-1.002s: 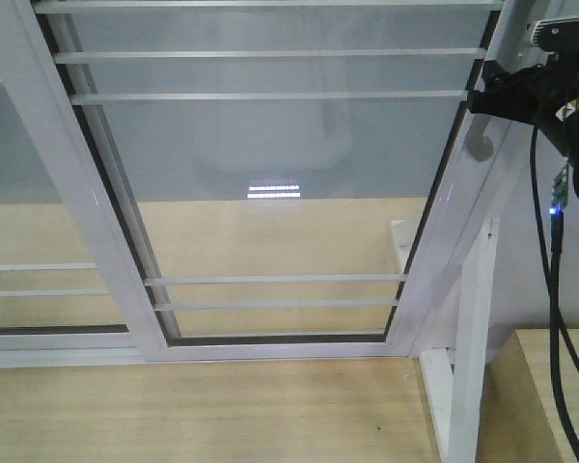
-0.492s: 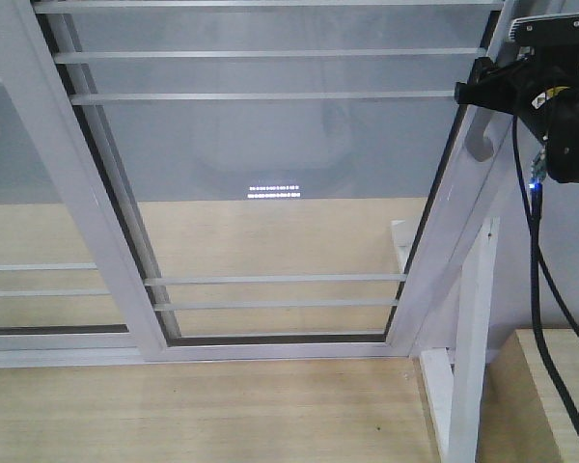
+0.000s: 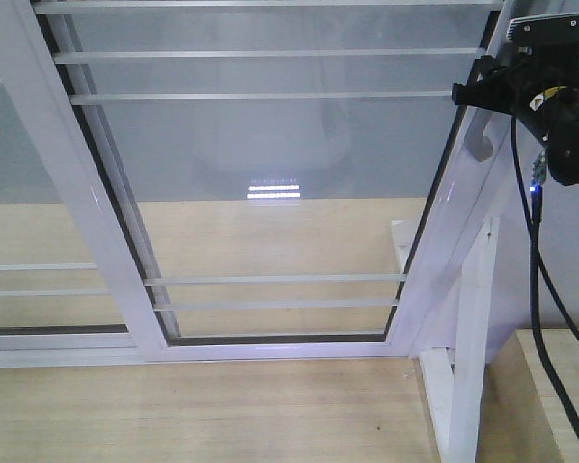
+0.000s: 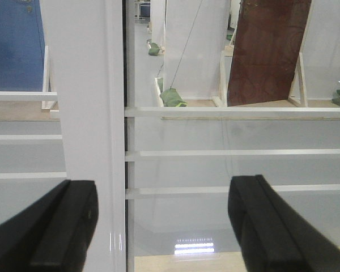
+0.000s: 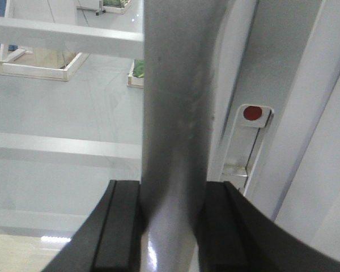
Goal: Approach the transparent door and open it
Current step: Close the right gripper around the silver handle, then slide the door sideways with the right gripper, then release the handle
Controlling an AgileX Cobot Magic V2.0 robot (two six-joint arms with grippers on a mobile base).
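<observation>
- The transparent door point(image 3: 270, 174), clear glass in a glossy white frame crossed by thin white bars, fills the middle of the front view, with its foot at the edge of a pale wooden floor point(image 3: 222, 405).
- Its curved pull handle point(image 3: 478, 145) sits on the door's right upright, high at the right of the front view.
- The right gripper point(image 5: 171, 226) is clamped on that pull handle, and the wrist view shows its black pads pressed against both sides of the grey bar.
- A small red dot point(image 5: 251, 113) shows in a recessed plate just beside the handle.
- The left gripper point(image 4: 164, 226) is spread wide and grasps nothing. A white frame upright point(image 4: 85, 113) rises at one side of its gap, with barred glass beyond.
- A black cable point(image 3: 540, 289) hangs down the right edge of the front view.
</observation>
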